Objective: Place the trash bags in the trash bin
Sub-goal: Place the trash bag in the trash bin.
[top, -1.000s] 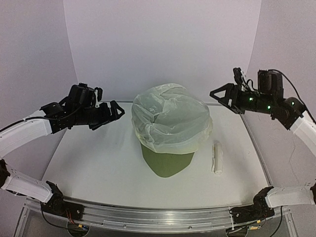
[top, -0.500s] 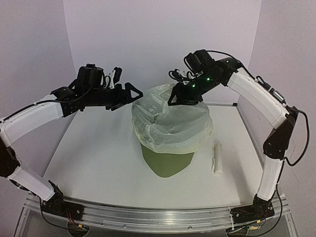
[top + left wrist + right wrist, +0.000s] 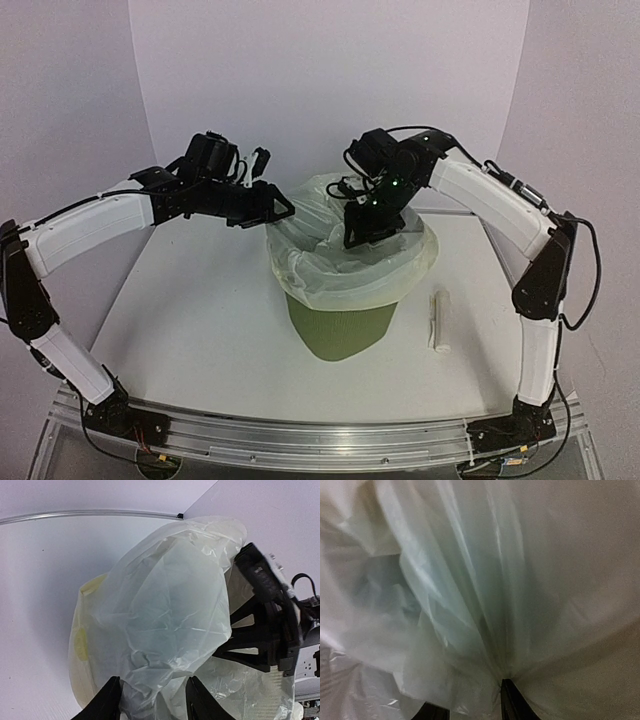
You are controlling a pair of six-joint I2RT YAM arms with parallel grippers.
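The olive-green trash bin [image 3: 340,330] stands mid-table. A translucent pale trash bag [image 3: 345,272] is draped over its rim, and the bag's middle is sunk inward. My left gripper [image 3: 283,210] hovers at the bag's back-left edge. In the left wrist view the left gripper [image 3: 155,702] has its jaws apart, with a bulge of the trash bag [image 3: 165,615] between the fingers [image 3: 107,700]. My right gripper [image 3: 358,238] points down into the bag's hollow. The right wrist view is filled with the film [image 3: 470,580], which is drawn taut over one of the fingers [image 3: 512,700]; the right gripper [image 3: 472,710] has its jaws apart.
A small white roll [image 3: 440,320] lies on the table [image 3: 180,330] to the right of the bin. White walls close in behind and on both sides. The right gripper [image 3: 265,630] shows as a black frame at the bag's right side in the left wrist view.
Both arms swung in from the sides to the bin. The right gripper dropped into the bag and its dome sank inward. Both pairs of jaws narrowed.
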